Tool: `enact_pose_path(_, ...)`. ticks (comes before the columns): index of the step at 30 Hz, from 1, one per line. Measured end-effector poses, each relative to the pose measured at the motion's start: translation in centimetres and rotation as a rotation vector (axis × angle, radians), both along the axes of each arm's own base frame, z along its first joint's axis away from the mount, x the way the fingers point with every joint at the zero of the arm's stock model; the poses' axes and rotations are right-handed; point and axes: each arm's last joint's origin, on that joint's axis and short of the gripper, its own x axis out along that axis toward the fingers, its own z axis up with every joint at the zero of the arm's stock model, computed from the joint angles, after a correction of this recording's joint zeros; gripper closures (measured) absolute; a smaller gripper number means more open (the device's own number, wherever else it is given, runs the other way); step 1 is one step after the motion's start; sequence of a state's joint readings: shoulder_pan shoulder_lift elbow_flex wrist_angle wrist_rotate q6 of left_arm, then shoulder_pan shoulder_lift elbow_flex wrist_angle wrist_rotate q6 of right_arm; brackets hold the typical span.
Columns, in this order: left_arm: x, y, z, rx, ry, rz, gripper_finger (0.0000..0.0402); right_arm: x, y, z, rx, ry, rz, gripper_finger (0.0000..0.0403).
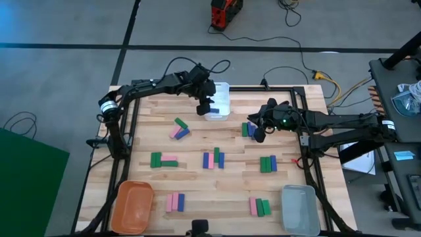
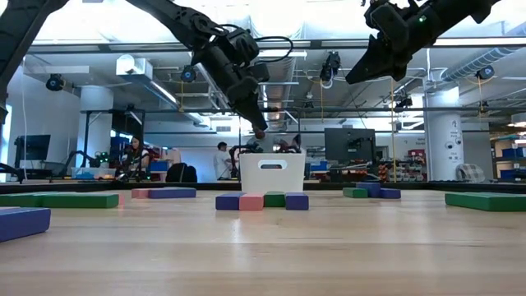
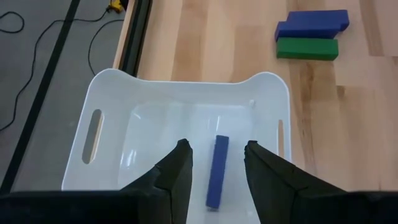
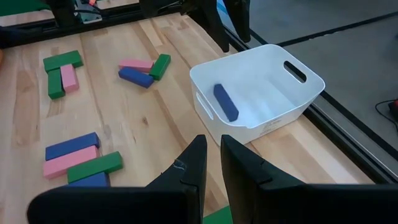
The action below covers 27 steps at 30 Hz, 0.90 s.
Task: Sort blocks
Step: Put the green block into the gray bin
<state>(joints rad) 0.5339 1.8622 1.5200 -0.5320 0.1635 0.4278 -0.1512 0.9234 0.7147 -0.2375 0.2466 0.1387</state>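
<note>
the left gripper (image 3: 214,163) hangs over the white bin (image 1: 220,112) at the worktop's (image 1: 197,178) 12 o'clock edge, jaws spread and empty, with one blue block (image 3: 217,170) lying flat on the bin floor right below them. the right gripper (image 1: 258,135) hovers clear of the wood at about 2 o'clock, just beside a blue and green pair (image 1: 247,130), jaws a narrow slit apart and pinching nothing. the remaining blocks sit in mixed clusters across the worktop, and the orange bin (image 1: 131,205) at 7 o'clock and grey bin (image 1: 300,209) at 5 o'clock both look empty (nearly all the sorting is likely ahead). the risks from here: the blocks lie pressed side by side, so a descending jaw could nudge a neighbour or pinch two colours at once; and with both arms working near 12 to 2 o'clock, a careless reach toward the white bin could bring them together.
</note>
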Motion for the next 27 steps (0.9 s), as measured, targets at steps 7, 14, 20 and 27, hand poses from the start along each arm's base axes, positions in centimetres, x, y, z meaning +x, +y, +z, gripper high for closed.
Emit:
enact_pose_path(7,-0.2,-0.7,0.0,-0.065,0.024,0.039,0.0276,0.0,0.0,0.0,-0.003,0.002,0.002,0.0364)
enact_pose_path(14,0.0,-4.1,0.5,-0.095,0.018,-0.002,0.0276,0.0,0.0,0.0,-0.013,0.009,0.012,0.0364)
enact_pose_path(20,-2.1,-9.4,2.6,-0.045,-0.15,-0.097,0.029,0.0,0.1,0.0,-0.005,0.007,0.025,0.0364)
enact_pose_path(27,-7.1,-14.9,4.6,0.048,-0.36,-0.073,0.0303,0.1,0.0,0.1,0.003,-0.009,0.019,0.0364)
